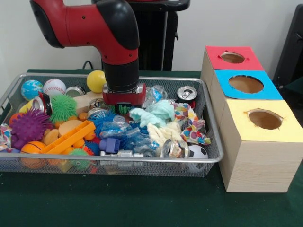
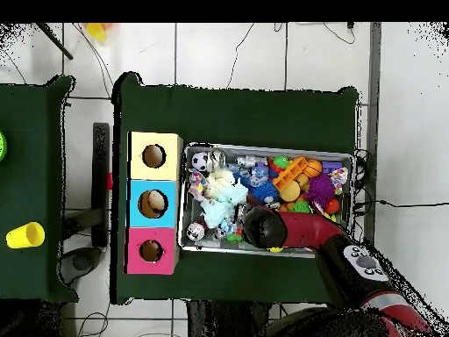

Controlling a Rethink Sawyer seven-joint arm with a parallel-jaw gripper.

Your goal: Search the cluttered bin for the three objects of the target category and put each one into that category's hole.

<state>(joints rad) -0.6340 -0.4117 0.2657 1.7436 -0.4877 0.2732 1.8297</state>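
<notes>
The wire mesh bin [image 1: 142,160] sits on the green table, full of clutter; it also shows in the overhead view [image 2: 263,146]. My gripper [image 1: 124,108] is lowered into the middle of the bin, and its tip is buried among the objects. In the overhead view the arm [image 2: 263,226] covers it. No tiger or pale yellow plush toy shows clearly. A mint cloth [image 1: 152,113] and a cream cloth [image 1: 158,132] lie just right of the gripper. The red-topped box's hole [image 1: 232,57] is at the far right, past the bin, and also shows from above [image 2: 151,251].
The blue-topped box [image 1: 246,84] and yellow-topped box [image 1: 265,119] stand beside the red one. The bin holds a purple spiky ball [image 1: 29,125], a green spiky ball [image 1: 63,106], a yellow ball [image 1: 96,80], a soda can [image 1: 187,93] and an orange plastic toy [image 1: 71,137].
</notes>
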